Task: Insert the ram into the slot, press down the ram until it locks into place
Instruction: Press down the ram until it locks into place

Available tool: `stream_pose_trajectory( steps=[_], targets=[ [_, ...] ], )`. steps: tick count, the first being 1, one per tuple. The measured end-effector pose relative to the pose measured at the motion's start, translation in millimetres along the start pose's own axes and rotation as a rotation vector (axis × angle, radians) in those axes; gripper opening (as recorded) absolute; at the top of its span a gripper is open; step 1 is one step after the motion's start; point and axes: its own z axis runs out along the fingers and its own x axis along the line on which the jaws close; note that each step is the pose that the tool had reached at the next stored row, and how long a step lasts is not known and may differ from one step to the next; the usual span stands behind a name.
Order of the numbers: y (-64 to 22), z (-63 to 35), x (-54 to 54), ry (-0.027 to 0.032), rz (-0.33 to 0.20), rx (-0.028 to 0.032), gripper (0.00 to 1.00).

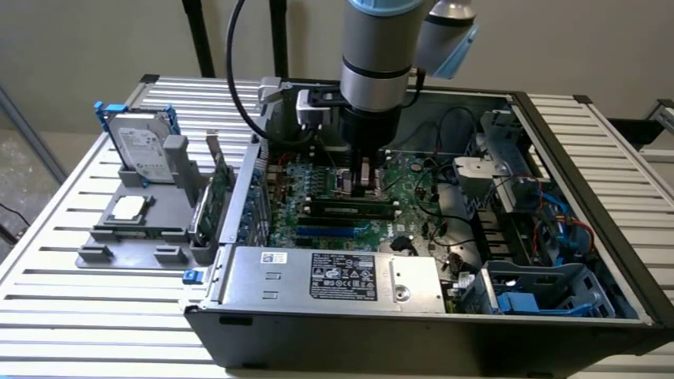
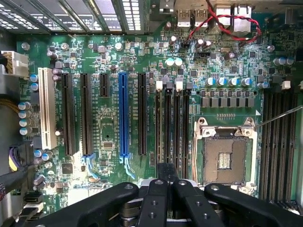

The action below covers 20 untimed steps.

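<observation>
The gripper (image 1: 365,185) hangs low inside the open computer case (image 1: 589,197), right over the motherboard (image 1: 316,229). It is closed and has hold of nothing. In the exterior view the ram (image 1: 342,208) stands on edge in its slot, just beside the gripper at about 7 o'clock. In the wrist view the gripper (image 2: 166,168) sits over one end of the black slot (image 2: 168,127), with the blue slot (image 2: 124,118) and the silver socket (image 2: 226,161) to either side. A grey tray (image 1: 132,229) sits at the case's 9 o'clock.
</observation>
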Motion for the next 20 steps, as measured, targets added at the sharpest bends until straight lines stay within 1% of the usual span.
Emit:
stream_pose_trajectory(
  steps=[2,9,10,12,15,16,17,18,19,20],
  targets=[
    [0.1,3.4,0.1,0.0018,0.0,0.0001,0.11],
    [0.3,16.1,-0.1,0.011,0.0,0.0003,0.11],
    [0.3,17.8,-0.1,0.0127,0.0,0.0003,0.11],
    [0.4,20.6,0.1,0.0179,0.0,-0.0003,0.11],
    [0.4,24.7,0.1,0.0223,0.0,0.0,0.11],
    [0.4,24.6,0.0,0.0226,0.0,-0.0002,0.11],
    [0.4,22.0,-0.1,0.0223,0.0,-0.0007,0.11],
    [0.4,17.8,-0.4,0.0211,0.0,-0.0013,0.11],
    [0.2,13.0,-0.5,0.0223,0.0,-0.0021,0.11],
    [0.0,8.5,-0.7,0.0222,0.0,-0.0023,0.11]
  ],
)
